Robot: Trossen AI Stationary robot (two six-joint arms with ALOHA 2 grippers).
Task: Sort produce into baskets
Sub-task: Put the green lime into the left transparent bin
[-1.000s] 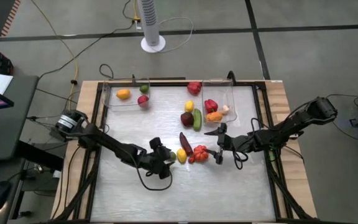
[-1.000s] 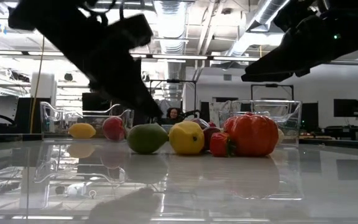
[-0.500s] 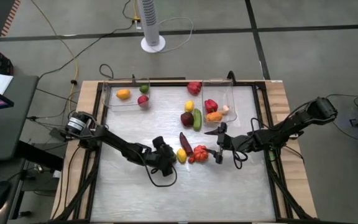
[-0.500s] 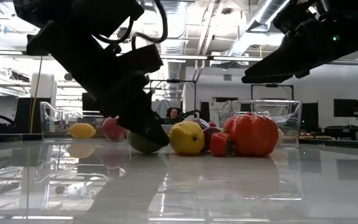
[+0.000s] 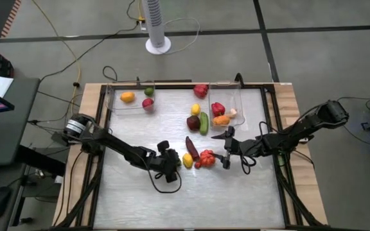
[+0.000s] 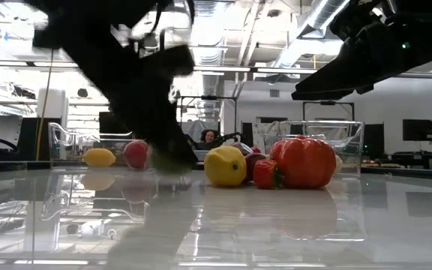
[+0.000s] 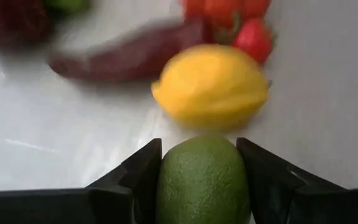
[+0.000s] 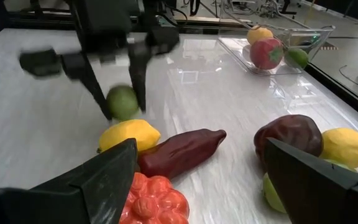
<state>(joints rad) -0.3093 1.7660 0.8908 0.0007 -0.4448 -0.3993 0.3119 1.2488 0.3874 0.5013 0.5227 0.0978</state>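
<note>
My left gripper [image 7: 201, 158] is shut on a green lime [image 7: 202, 180] near the table's middle [image 5: 176, 164]. Beside the lime lie a yellow lemon [image 5: 187, 160], a long dark eggplant [image 5: 191, 146], a ribbed red tomato [image 5: 207, 155] and a small red strawberry [image 5: 201, 164]. My right gripper [image 5: 226, 147] hangs open just right of the tomato and touches nothing. Two clear bins stand at the far edge. The left bin [image 5: 115, 102] holds three fruits. The right bin [image 5: 239, 102] holds a red pepper, an orange piece and garlic. My left gripper pinches the lime by its two opposite sides [image 7: 166, 177] between its two fingers [image 8: 97, 93]. The fingers slant down from the table's left. The lime sits low by the lemon; whether it rests on the table or hangs just clear, I cannot tell.
A dark purple round fruit [image 5: 193, 122], a green cucumber [image 5: 203, 122], a second lemon [image 5: 196, 110] and a red pepper [image 5: 201, 90] lie between the bins. There is bare table along the near edge and at the left.
My left gripper has come down a little and closed on the lime, which lay free a second ago and is now between its fingers. The lime has shifted a little in the low view. My right gripper has kept still.
</note>
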